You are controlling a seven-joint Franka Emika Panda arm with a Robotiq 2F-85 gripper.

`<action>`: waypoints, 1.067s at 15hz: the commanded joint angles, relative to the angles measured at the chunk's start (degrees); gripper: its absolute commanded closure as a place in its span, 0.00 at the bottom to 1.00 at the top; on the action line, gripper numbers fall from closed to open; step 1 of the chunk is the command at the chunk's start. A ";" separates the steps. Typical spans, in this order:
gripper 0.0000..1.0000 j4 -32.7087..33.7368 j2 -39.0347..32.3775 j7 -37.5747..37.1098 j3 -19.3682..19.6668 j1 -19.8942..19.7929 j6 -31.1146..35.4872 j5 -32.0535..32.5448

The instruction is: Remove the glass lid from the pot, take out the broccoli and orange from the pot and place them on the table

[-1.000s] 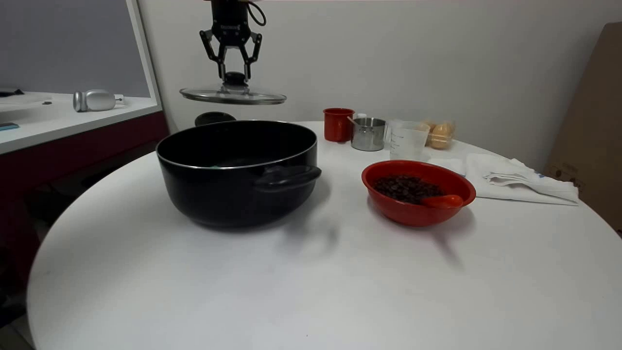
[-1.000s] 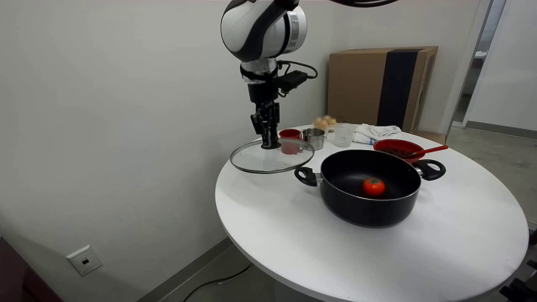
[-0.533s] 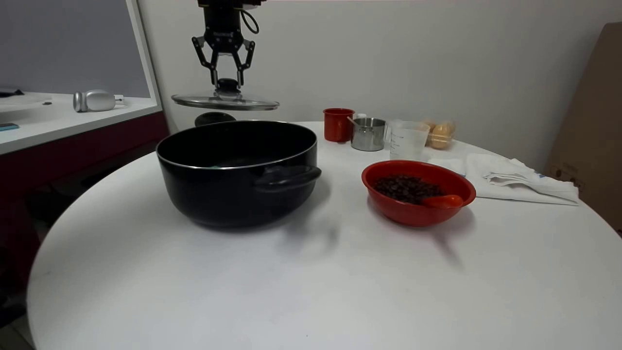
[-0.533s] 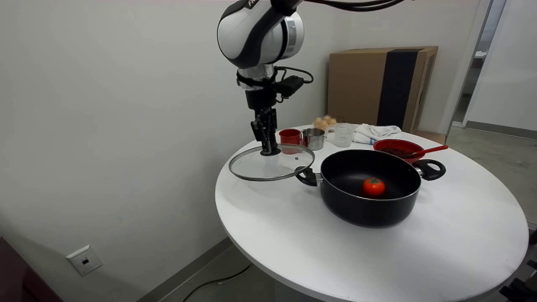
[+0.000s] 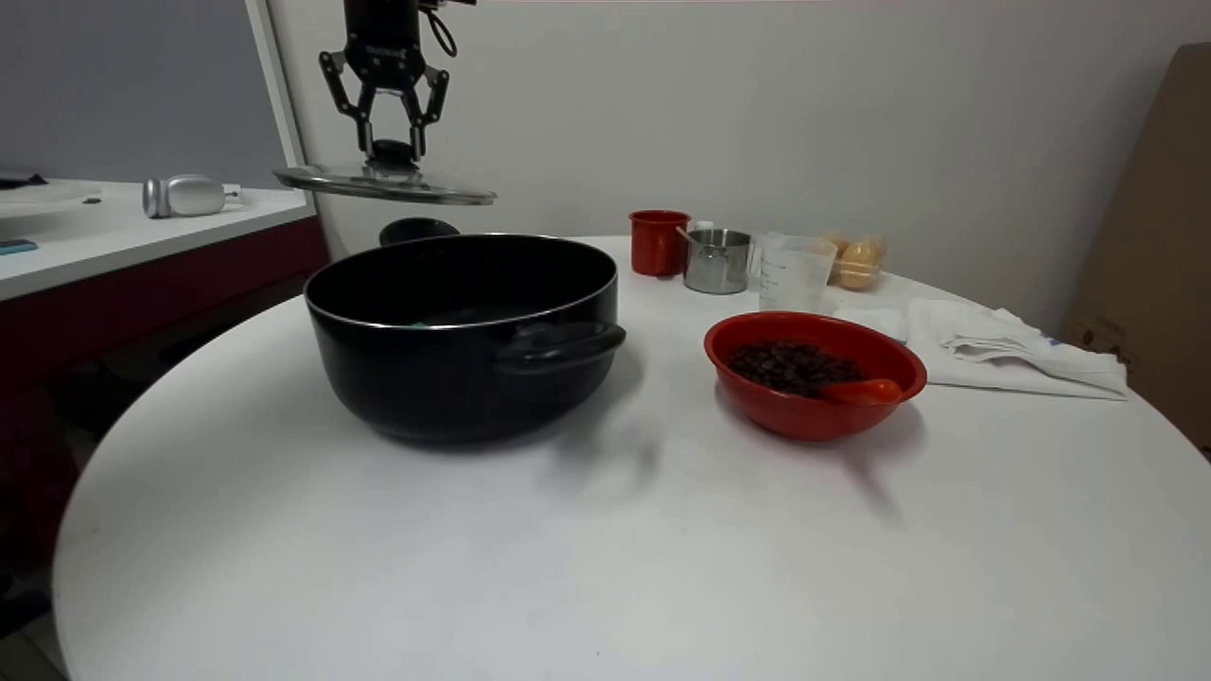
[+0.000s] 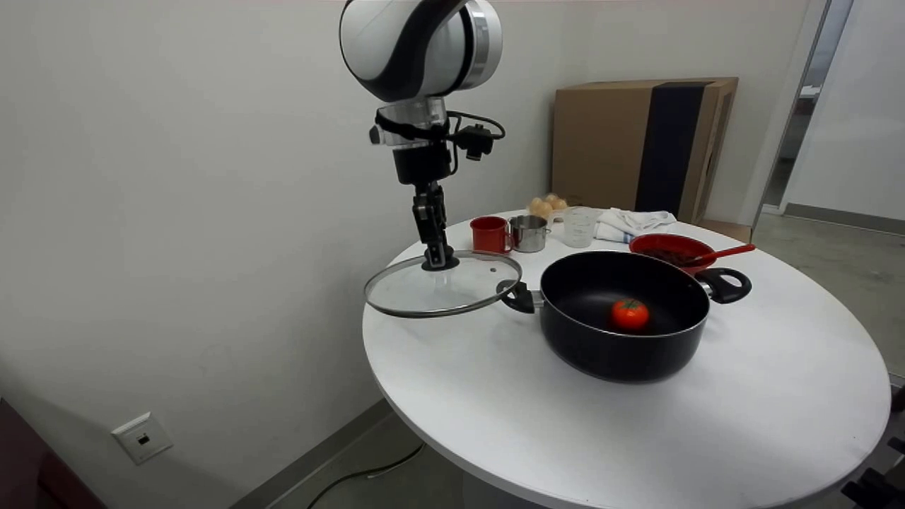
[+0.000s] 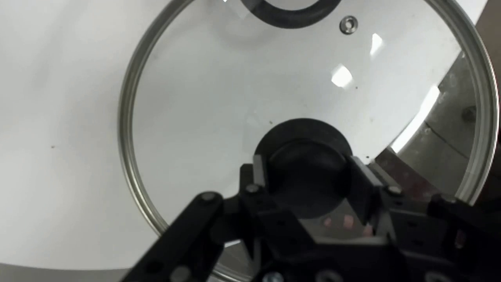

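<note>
The glass lid (image 6: pixel 459 286) is held up by its black knob (image 7: pixel 305 166) in the tool (image 5: pixel 393 144), above the desk (image 6: pixel 672 431), beside the pot (image 6: pixel 626 359). It is likely hard, slippery and easily broken; the knob is best gripped.

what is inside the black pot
A green-topped, orange-red fruit sits in the pot. In both exterior views, the near wall hides part of the inside; whether broccoli lies there, I cannot tell.

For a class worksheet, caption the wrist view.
Hand gripping a glass lid by its black knob above the white table.
</note>
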State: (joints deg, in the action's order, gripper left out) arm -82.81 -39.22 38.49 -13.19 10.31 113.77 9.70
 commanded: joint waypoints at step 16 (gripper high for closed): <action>0.74 -26.99 18.31 16.65 -5.79 -0.65 -2.42 -4.34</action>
State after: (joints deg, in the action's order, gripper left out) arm -104.76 -26.13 51.18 -18.00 10.29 113.23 7.84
